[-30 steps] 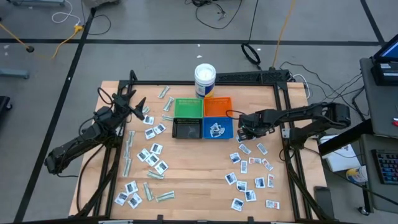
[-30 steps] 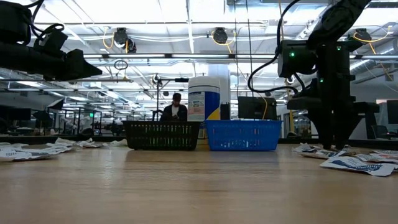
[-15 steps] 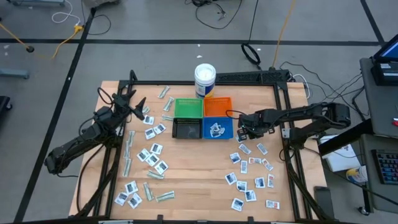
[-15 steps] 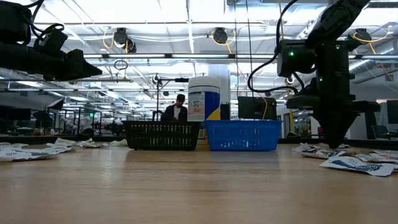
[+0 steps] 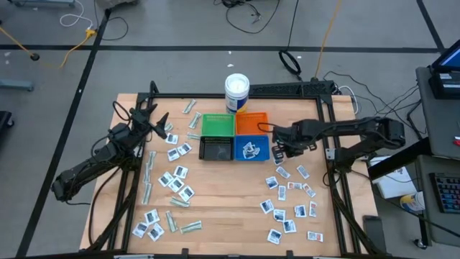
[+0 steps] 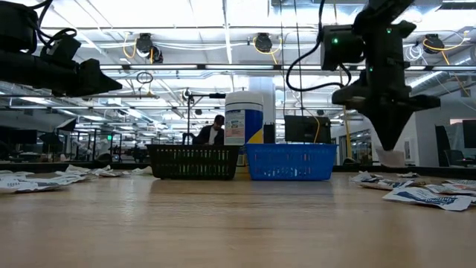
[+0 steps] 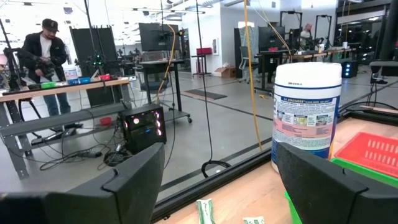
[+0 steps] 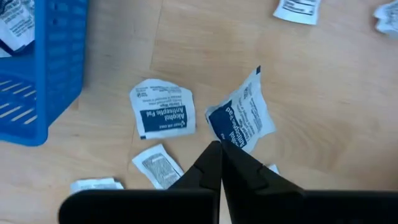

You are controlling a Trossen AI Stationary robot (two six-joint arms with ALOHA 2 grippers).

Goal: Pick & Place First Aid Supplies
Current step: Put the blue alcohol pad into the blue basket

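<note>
Four bins (image 5: 234, 136) clustered mid-table: blue bin (image 5: 251, 148) holds white packet (image 5: 249, 150); black bin (image 5: 215, 149), green, orange show nothing inside.

Right gripper (image 8: 221, 163) beside blue bin, raised, pinching sachet (image 8: 241, 118).

Left gripper (image 5: 159, 126) spread wide, nothing held, above left-side packets (image 5: 175, 180).

Tub (image 5: 236, 92) behind bins.

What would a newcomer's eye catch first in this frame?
The right tool, shut on a white sachet, hangs above the table beside the blue bin. White packets litter the wood on both sides of the four coloured bins, with a white tub behind them.
</note>
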